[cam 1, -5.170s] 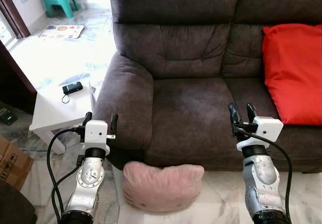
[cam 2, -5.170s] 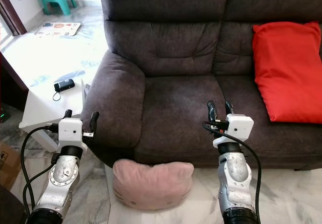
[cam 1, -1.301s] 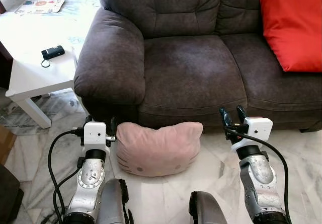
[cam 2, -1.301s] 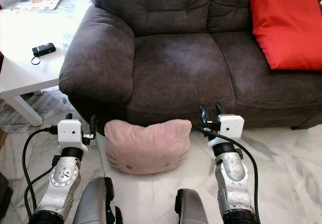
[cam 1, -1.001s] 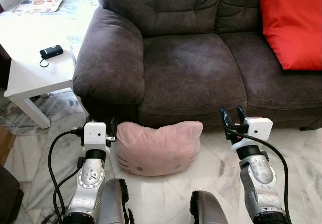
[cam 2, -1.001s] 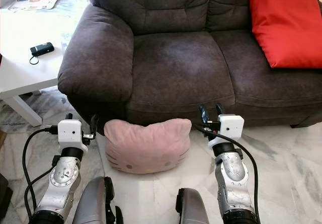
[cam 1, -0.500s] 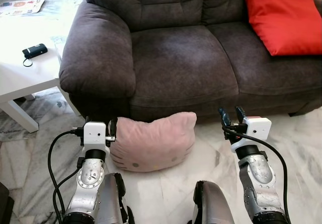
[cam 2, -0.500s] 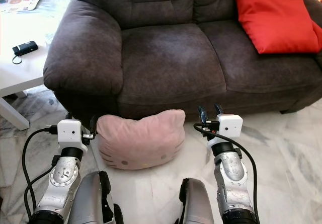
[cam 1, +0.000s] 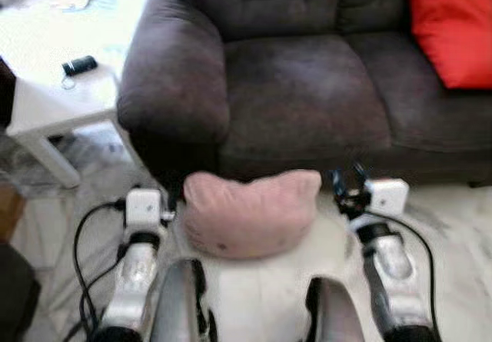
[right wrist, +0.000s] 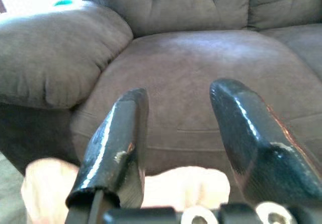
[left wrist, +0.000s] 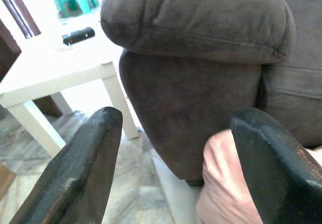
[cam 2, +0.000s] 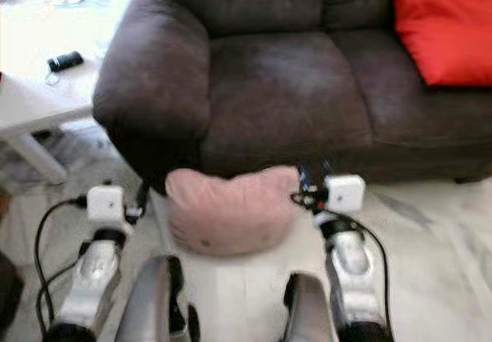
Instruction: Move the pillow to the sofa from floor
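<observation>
Pillow on the floor at the sofa's foot, both grippers flanking it with nothing held.

The pink pillow (cam 1: 250, 213) lies on the floor against the front edge of the dark sofa (cam 1: 304, 100), below the left seat cushion. Your left gripper (cam 1: 150, 196) sits just beside its left end, your right gripper (cam 1: 346, 182) just beside its right end; both stand wide open. Close in evenly on both ends and squeeze before lifting, or the soft pillow may sag out. The left wrist view shows a white table (left wrist: 55, 70) beside the sofa's arm; the right wrist view shows the seat.
</observation>
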Motion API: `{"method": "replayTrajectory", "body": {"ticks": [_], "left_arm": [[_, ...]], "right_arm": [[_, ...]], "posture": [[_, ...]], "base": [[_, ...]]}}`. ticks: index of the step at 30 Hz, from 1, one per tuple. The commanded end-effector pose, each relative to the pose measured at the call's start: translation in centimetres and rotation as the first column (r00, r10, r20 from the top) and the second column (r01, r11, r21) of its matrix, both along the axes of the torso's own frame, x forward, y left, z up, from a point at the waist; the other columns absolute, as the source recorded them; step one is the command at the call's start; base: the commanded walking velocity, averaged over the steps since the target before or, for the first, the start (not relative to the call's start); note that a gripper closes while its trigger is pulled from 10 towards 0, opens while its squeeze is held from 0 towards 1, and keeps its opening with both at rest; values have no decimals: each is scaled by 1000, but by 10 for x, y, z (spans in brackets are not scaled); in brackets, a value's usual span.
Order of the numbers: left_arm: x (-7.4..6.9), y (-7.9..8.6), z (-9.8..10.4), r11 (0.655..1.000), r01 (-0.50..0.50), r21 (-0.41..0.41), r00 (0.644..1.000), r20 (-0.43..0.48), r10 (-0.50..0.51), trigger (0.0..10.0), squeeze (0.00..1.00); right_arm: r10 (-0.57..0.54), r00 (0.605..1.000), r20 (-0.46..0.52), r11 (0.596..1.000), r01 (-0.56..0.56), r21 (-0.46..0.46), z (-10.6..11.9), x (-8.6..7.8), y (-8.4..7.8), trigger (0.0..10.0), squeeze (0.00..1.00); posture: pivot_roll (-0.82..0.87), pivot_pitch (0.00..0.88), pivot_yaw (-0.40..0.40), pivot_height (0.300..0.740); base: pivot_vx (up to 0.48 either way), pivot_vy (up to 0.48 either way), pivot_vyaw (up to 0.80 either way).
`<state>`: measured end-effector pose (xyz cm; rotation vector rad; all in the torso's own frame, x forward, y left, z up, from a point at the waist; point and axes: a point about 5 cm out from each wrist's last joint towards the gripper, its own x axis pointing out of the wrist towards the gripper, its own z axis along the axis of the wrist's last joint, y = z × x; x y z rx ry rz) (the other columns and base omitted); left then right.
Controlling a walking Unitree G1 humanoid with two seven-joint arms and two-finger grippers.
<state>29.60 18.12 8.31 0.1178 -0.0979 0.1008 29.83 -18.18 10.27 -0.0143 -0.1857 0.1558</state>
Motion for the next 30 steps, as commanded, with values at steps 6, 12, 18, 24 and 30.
{"method": "replayTrajectory", "body": {"ticks": [6, 12, 18, 24, 30], "left_arm": [[-1, -9, -9, 998, 55, -41, 997, -51, -57, 10000, 0], [-1, -9, -9, 996, 68, -55, 996, -56, -71, 10000, 0], [0, -9, -10, 996, 70, -60, 995, -61, -73, 10000, 0], [0, -8, -11, 996, 71, -60, 995, -70, -75, 10000, 0], [0, -9, -11, 995, 75, -60, 994, -74, -79, 10000, 0]], "right_arm": [[-28, 999, -16, 999, 28, 15, -3, -3, -8, 10000, 0], [-18, 1000, -11, 1000, 18, -15, -3, -4, -7, 10000, 0], [-13, 1000, -8, 1000, 13, -13, -3, -4, -6, 10000, 0], [-15, 1000, -15, 1000, 15, 7, -4, -4, -6, 10000, 0], [-9, 1000, -19, 1000, 9, -1, -4, -4, -5, 10000, 0]], "posture": [[-93, 167, -7, 532], [-93, 167, -7, 532], [-92, 168, -8, 532], [-93, 170, -8, 532], [-93, 171, -7, 532]], "base": [[0, 0, 0], [0, 0, 0], [129, 0, 368], [270, 0, 0], [276, 0, 0]]}}
